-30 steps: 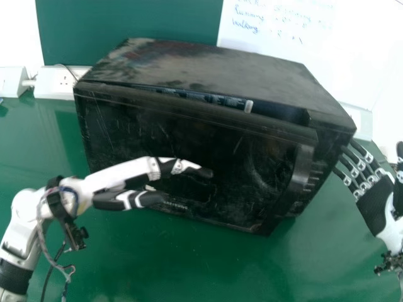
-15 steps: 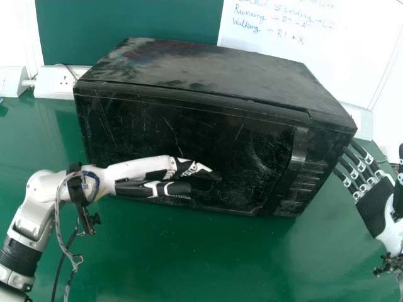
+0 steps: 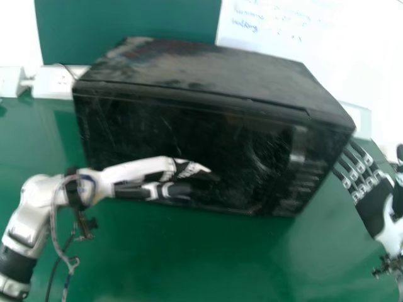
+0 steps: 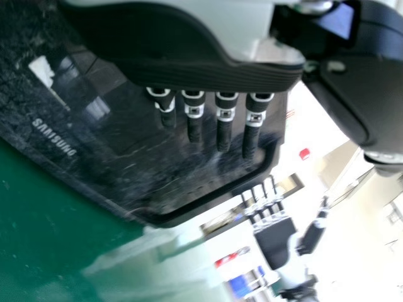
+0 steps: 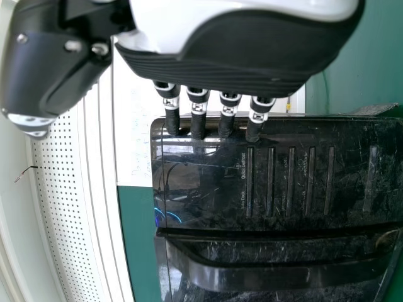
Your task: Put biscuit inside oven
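Left hand [image 3: 154,166]: its dark fingertips are blurred and nearly lost against the door [image 3: 164,129] (black on black, after all); the fingers are held open, and nothing is seen gripped. Whether the door is touched cannot be told.
Door: its lower part is partly covered by the left hand and looks shut; in the left wrist view it is cut off by the frame.
Right hand [image 3: 375,207]: it is cut off by the head view's right edge; the palm is seen, with the fingers extended and open, nothing gripped. The fingertips are seen beside the oven [image 3: 208,69], over the panel's edge in the right wrist view; contact cannot be made out.
Board [image 3: 296,34]: it is cut off at the top, and its writing is smeared.
Oven front: it is faced toward the robot, with the handle [image 3: 297,148] and panel [image 5: 302,182] set at the robot's right end.
Oven long axis: it is laid across the head view, left to right, slanted so that the right end is lower in the view.
Oven place: it is stood upright on the green table [image 3: 208,264], mid-view, between the hands.
Socket box [image 3: 53,85]: it is placed behind the oven's left end, its face blurred.
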You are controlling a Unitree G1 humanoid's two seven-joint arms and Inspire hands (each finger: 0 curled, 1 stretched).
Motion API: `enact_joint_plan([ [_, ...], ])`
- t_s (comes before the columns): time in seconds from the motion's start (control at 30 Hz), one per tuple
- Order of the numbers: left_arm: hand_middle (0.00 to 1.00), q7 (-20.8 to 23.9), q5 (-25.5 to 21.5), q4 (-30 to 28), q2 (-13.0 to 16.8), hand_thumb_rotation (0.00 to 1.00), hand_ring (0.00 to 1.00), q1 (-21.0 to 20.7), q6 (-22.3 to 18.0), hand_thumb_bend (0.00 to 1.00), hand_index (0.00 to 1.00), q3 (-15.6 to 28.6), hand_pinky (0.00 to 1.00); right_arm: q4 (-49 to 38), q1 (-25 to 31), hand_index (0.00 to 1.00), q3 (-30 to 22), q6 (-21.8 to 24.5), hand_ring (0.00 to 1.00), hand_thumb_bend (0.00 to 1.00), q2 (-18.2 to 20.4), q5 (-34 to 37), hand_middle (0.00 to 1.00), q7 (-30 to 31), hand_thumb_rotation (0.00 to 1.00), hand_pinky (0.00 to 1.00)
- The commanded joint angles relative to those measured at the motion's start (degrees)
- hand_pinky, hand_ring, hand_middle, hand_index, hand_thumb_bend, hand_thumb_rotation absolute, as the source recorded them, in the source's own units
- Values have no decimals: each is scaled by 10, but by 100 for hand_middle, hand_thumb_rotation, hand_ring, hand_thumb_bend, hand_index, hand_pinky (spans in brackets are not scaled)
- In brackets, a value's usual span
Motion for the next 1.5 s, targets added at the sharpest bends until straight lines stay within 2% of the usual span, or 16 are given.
enact_joint_plan([
  [0.0, 91, 2, -23, -40, 2, 100, 90, 45, -13, 78, 87, 24, 81, 2, 4, 100, -4, -2, 100, 92, 3, 4, 100, 1, 100, 100],
  [0.1, 92, 34, -31, -97, -15, 100, 90, 109, -34, 77, 87, 47, 81, 0, 4, 100, -4, -2, 100, 88, 3, 3, 100, 1, 100, 100],
  [0.2, 92, 81, 10, -159, -21, 100, 90, 178, -69, 76, 87, 66, 81, 1, 3, 97, -3, -7, 99, 90, 3, -1, 98, 0, 100, 99],
  [0.4, 93, 133, 23, -220, -53, 100, 91, 310, -169, 78, 88, 98, 82, 10, -6, 97, -2, -6, 98, 85, -5, -4, 97, 3, 100, 100],
  [0.5, 93, 165, 46, -273, -65, 100, 90, 386, -185, 78, 88, 120, 82, 14, -10, 99, 0, -5, 99, 91, -8, -5, 99, 5, 100, 99],
  [0.67, 92, 190, 52, -345, -73, 100, 90, 499, -196, 78, 87, 155, 80, 6, -10, 100, 1, -7, 100, 88, -4, -9, 99, -3, 100, 97],
  [0.77, 91, 201, 44, -354, -89, 100, 88, 549, -232, 78, 87, 165, 78, 8, -11, 100, -1, -5, 100, 85, -7, -9, 99, -2, 100, 99],
  [0.83, 89, 202, 11, -356, -99, 100, 86, 589, -239, 78, 86, 169, 74, 5, -11, 100, -2, -6, 100, 83, -8, -12, 100, -7, 100, 99],
  [0.93, 89, 205, -32, -356, -124, 100, 87, 652, -266, 77, 86, 169, 75, 4, -10, 100, -3, -7, 100, 91, -7, -12, 100, -7, 98, 100],
  [1.03, 90, 215, -39, -364, -158, 100, 88, 721, -296, 76, 87, 169, 76, 6, -10, 100, -3, -11, 100, 99, -8, -14, 100, -5, 93, 98],
  [1.1, 90, 216, -48, -365, -174, 100, 88, 766, -315, 76, 86, 170, 75, 6, -10, 100, -4, -12, 100, 96, -8, -18, 100, -10, 96, 94],
  [1.17, 90, 224, -75, -379, -190, 100, 89, 820, -306, 79, 85, 161, 76, 1, -9, 100, -3, -9, 100, 95, -6, -21, 100, -21, 95, 96],
  [1.23, 90, 231, -104, -389, -208, 100, 88, 864, -304, 79, 86, 143, 76, 0, -9, 100, -2, -11, 100, 87, -5, -22, 100, -22, 93, 99],
  [1.37, 91, 247, -109, -385, -257, 100, 90, 907, -336, 77, 87, 114, 76, 3, -12, 100, -3, -11, 100, 65, -4, -18, 100, -19, 96, 99],
  [1.4, 92, 244, -116, -381, -258, 100, 90, 916, -339, 76, 87, 109, 78, 3, -13, 100, -4, -7, 100, 63, -4, -15, 100, -22, 97, 100],
  [1.47, 92, 238, -126, -368, -261, 100, 91, 924, -350, 77, 87, 102, 81, 5, -15, 100, -4, -3, 100, 74, -3, -10, 100, -24, 96, 100],
])
